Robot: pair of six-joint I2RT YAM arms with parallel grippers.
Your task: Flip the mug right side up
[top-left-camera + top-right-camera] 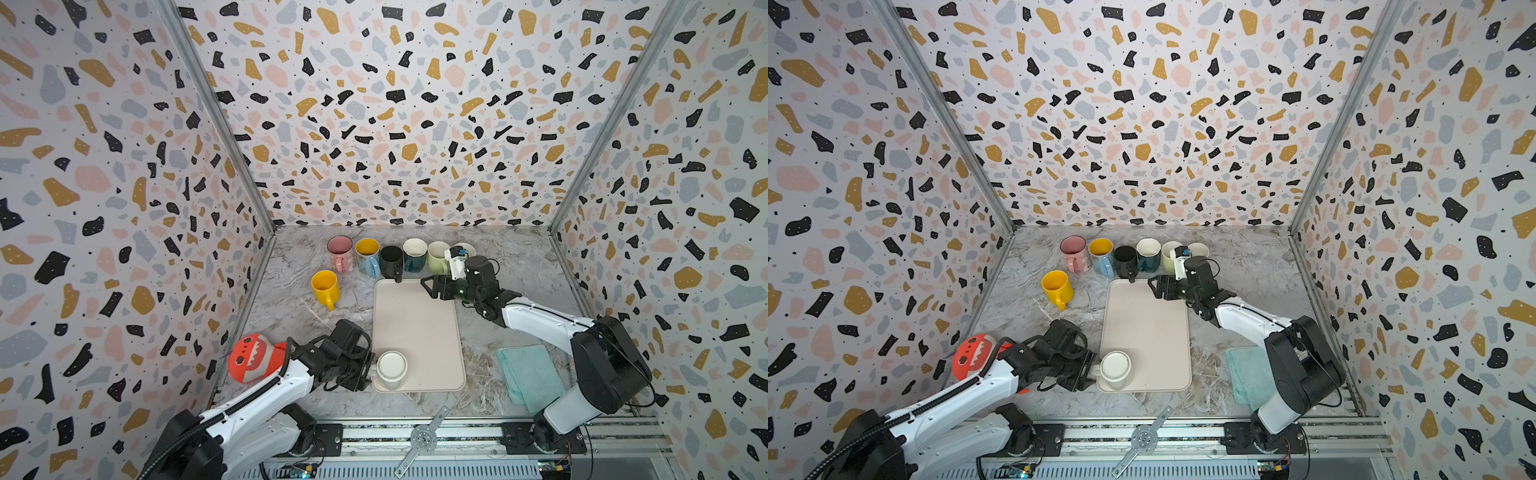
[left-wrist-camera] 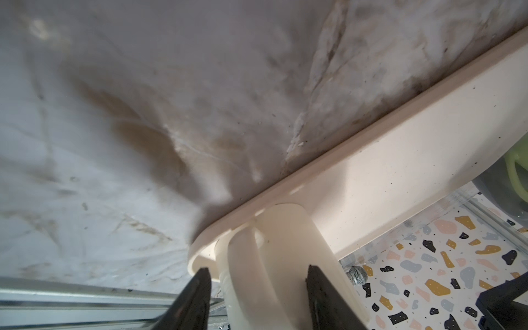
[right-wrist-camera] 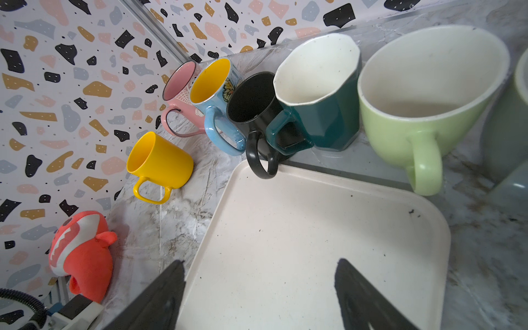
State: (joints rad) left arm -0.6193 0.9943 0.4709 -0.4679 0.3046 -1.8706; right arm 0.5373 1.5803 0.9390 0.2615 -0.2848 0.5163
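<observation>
— How's the left arm (image 1: pixel 291 380) sitting?

— Low, stretched along the near side of the table. The forearm is almost level, and the wrist is rolled so the left gripper (image 1: pixel 368 369) points steeply down at the near left corner of the tray (image 1: pixel 417 328).

— And the mug?

— The cream mug (image 1: pixel 392 365) stands on that corner, mouth down. You see its flat base in both top views. Its handle (image 2: pixel 243 257) sticks out over the tray's rim, straight toward the claw.

— Has it got hold?

— No squeeze that I can see. The jaws are parted, with one finger (image 2: pixel 197 294) on each side of the handle. From the wrist camera there's a sliver of space between that finger and the handle. The other finger overlaps the mug's body, and I can't tell whether it touches.

— The other arm?

— The right gripper (image 1: pixel 429 286) hangs over the tray's far end with its jaws spread wide and nothing between them. It's just in front of the row of upright mugs (image 1: pixel 390 259).
</observation>
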